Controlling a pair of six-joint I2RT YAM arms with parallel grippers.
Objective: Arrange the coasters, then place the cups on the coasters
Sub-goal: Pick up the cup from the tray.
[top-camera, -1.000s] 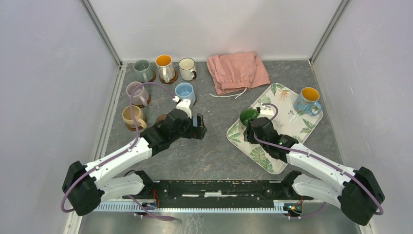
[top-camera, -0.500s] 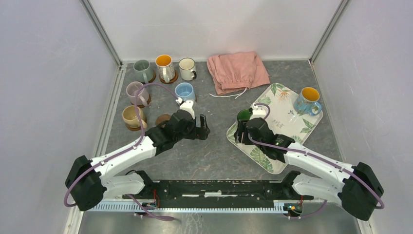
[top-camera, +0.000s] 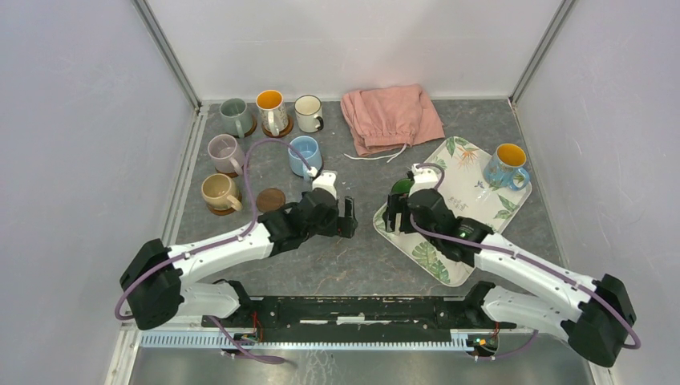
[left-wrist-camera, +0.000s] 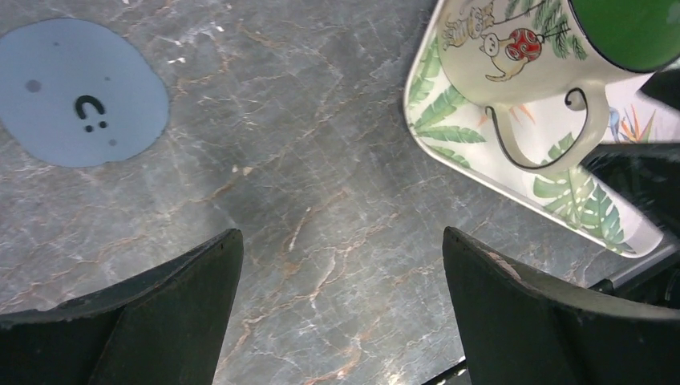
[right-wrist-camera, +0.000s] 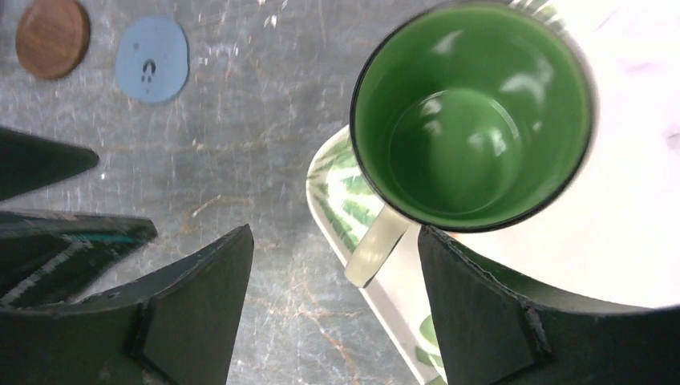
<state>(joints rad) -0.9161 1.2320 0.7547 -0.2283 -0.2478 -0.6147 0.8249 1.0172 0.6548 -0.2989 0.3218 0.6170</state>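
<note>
On the tabletop (top-camera: 353,257), six cups (top-camera: 271,108) seem set on coasters (top-camera: 215,211) at far left; the green-inside cup (right-wrist-camera: 471,112) and the orange-inside cup (top-camera: 507,164) wait on the leafy tray (top-camera: 463,154). A brown coaster (top-camera: 271,198) and a blue coaster (right-wrist-camera: 151,58) lie free. We see the left gripper (left-wrist-camera: 341,241) and the right gripper (right-wrist-camera: 335,234) with fingers released, the right one astride the green-inside cup's handle.

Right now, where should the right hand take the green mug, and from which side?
Probably the handle. The mug stands upright at the tray corner, and its handle sticks out over the tray toward the open right hand. Come from that near side and close across the handle.
</note>
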